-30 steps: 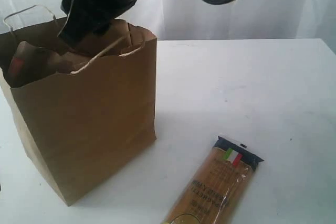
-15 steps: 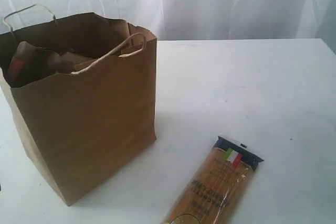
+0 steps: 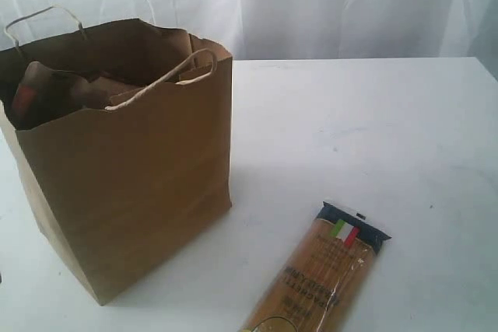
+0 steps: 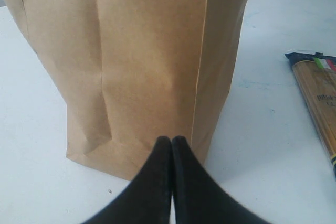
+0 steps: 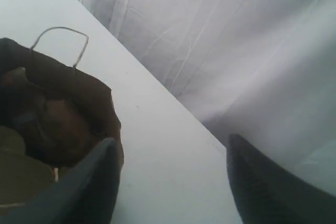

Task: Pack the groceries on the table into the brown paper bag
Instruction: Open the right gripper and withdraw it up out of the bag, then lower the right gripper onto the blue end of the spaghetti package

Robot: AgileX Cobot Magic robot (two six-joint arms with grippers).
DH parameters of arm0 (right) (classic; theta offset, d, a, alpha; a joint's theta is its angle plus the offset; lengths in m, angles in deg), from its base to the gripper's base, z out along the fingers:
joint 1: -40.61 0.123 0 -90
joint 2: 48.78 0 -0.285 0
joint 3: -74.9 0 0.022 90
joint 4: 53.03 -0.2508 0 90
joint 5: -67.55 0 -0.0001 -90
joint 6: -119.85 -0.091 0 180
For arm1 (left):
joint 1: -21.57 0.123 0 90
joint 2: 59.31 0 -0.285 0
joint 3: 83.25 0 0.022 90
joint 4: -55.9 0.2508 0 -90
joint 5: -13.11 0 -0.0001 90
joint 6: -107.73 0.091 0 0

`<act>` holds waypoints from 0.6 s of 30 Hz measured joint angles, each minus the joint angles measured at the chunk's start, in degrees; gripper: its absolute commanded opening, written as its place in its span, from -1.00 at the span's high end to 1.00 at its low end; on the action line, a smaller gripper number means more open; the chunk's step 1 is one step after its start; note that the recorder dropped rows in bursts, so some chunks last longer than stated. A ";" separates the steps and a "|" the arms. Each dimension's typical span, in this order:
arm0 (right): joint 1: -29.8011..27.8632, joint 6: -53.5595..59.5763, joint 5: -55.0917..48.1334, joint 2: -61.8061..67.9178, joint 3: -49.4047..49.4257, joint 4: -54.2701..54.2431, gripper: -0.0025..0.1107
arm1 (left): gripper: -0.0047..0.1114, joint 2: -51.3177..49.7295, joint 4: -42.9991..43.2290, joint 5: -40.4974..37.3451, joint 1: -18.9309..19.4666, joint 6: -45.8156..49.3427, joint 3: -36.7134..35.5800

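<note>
- Spaghetti packet (image 3: 319, 277) lies flat on the table (image 3: 350, 114), at 4 o'clock from the brown paper bag (image 3: 132, 192).
- Left gripper (image 4: 172, 142), fingers pressed together and empty, points at the bag's base.
- Brown paper bag stands upright and open, brownish goods (image 3: 47, 95) inside.
- Right gripper (image 5: 170, 140) hovers above its rim, fingers spread, empty.

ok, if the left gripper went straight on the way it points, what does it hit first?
The brown paper bag. The left gripper, jaws shut, points at its lower part near a corner fold, just above the table. Nothing lies between; the gap looks short, though depth is unclear.
</note>
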 measured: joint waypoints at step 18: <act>0.00 -24.72 -2.28 -15.95 35.82 11.38 -0.05 | 0.91 0.00 0.00 0.00 0.00 0.00 0.00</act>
